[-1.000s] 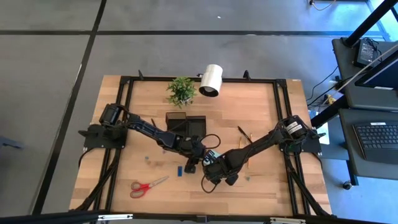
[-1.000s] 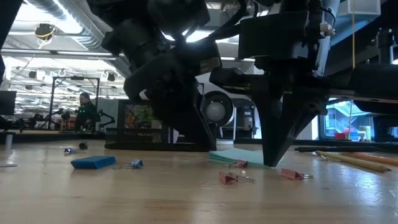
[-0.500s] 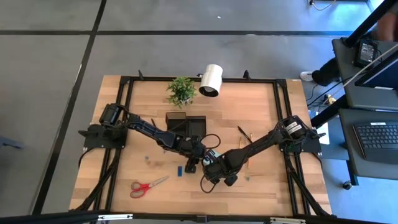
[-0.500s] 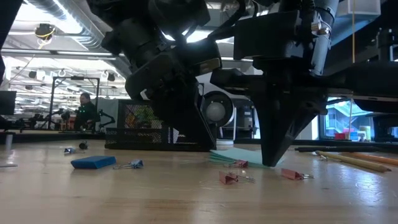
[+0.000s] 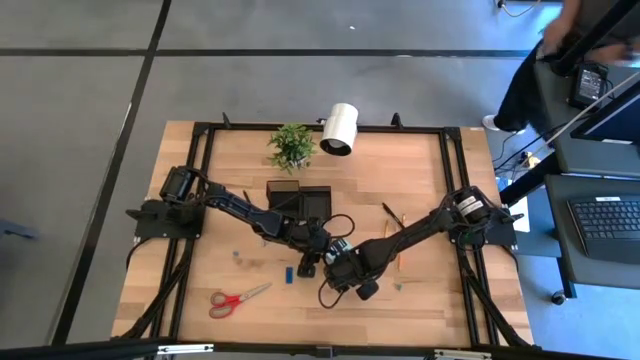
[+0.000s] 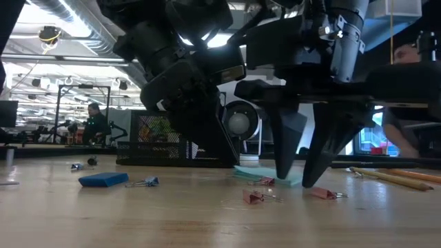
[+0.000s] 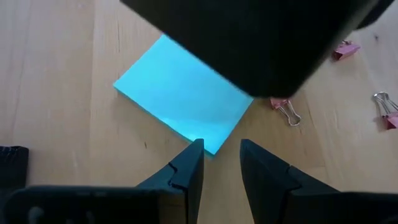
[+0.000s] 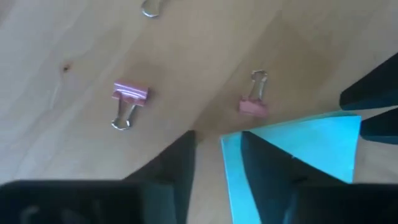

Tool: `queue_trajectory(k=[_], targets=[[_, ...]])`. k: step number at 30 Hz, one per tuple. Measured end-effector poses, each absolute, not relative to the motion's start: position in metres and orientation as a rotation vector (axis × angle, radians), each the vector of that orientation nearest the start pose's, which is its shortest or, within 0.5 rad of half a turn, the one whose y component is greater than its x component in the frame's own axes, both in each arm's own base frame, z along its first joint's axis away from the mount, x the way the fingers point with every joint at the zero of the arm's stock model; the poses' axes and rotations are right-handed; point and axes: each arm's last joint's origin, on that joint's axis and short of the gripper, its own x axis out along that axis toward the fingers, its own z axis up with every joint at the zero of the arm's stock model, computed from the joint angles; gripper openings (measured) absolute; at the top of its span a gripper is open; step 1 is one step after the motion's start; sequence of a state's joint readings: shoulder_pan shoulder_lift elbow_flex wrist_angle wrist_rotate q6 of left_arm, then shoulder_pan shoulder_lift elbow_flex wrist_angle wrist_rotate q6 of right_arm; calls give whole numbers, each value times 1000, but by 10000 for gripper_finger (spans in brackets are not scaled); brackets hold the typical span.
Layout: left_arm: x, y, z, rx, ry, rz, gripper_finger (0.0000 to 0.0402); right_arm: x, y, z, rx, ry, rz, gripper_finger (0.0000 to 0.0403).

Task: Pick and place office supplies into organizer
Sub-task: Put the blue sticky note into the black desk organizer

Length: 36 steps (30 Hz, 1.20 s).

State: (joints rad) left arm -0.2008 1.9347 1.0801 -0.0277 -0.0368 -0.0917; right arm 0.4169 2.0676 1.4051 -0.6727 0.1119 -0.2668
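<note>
Right gripper tips parted over teal note pad edge, gripping nothing, apparently to straddle it; left gripper, half-open, at opposite corner; pink binder clip beside.

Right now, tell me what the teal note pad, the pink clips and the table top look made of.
Note pad: likely matte paper, flat and uniformly teal. Pink clips: apparently painted metal with shiny wire handles. Table top: pale wood, visible grain.

Wooden table (black-framed) carries scissors, note pad, clips.
</note>
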Motion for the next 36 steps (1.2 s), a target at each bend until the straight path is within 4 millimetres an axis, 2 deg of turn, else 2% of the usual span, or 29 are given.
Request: queue_trajectory(k=[6,13,18,22,27,36], targets=[[374,-75,130,19,882,-114,98,368,159,144,-550,1283,417,184],[374,-75,131,16,879,-113,98,372,160,155,-464,1287,355,186],[375,-75,133,15,867,-115,98,365,159,176,-371,1276,332,184],[374,-75,130,16,882,-117,98,361,156,211,-320,1170,295,184],[375,-75,130,16,875,-114,98,349,151,237,-257,1145,254,184],[379,-71,111,-5,911,-88,98,336,145,245,-193,1221,190,183]])
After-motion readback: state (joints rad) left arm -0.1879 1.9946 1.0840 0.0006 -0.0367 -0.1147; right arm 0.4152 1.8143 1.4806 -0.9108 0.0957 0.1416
